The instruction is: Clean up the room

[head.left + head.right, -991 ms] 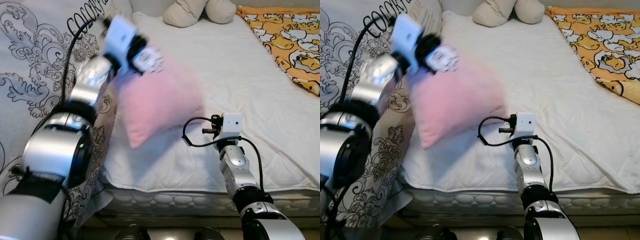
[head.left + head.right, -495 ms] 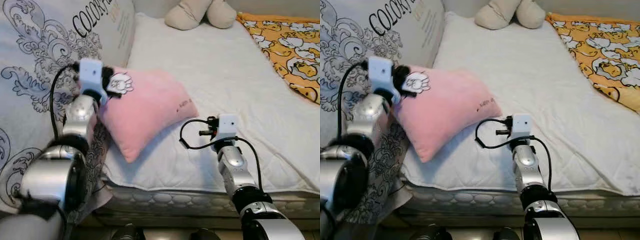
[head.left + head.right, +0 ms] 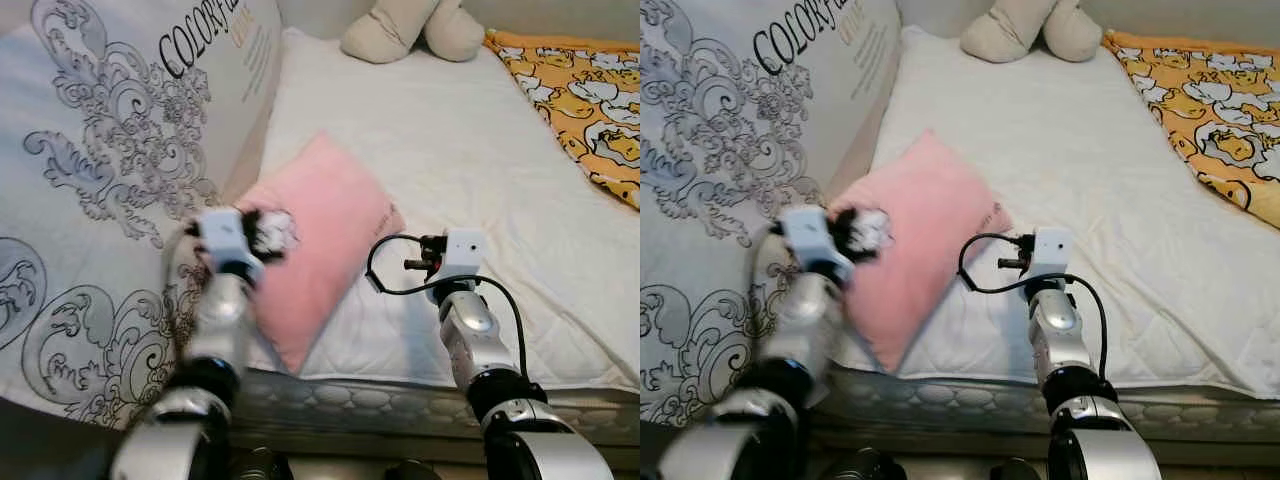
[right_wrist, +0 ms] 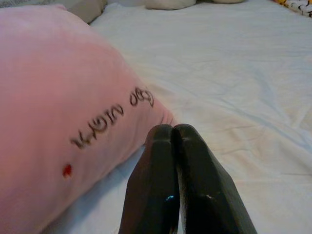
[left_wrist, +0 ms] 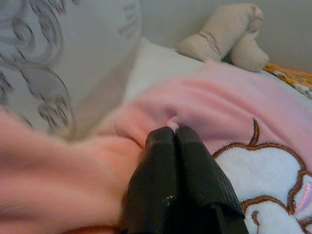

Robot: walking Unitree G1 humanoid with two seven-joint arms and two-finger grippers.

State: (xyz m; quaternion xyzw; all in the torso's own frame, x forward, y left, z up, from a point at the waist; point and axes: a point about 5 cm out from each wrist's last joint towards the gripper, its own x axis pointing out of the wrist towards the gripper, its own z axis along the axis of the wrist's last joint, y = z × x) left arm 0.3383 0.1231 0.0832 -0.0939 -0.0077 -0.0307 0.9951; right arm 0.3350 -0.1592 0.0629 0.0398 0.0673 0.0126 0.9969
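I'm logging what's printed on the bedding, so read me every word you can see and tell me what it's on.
"COLORF...", cut off at the picture's edge: black capitals on the grey duvet.
A smaller line beneath it: too blurred to read.
Dark script on the pink pillow: I can't make out the words.

Left arm raised in front of the body, forearm angled up and slightly inward, blurred. Left gripper (image 5: 171,141): both black fingers pressed together, no gap between tips, pinching a fold of soft fabric. Right arm extends forward, forearm near upright, wrist camera housing on top. Right gripper (image 4: 173,131): fingers pressed flat against each other, holding nothing, tips hovering low and pointing forward.
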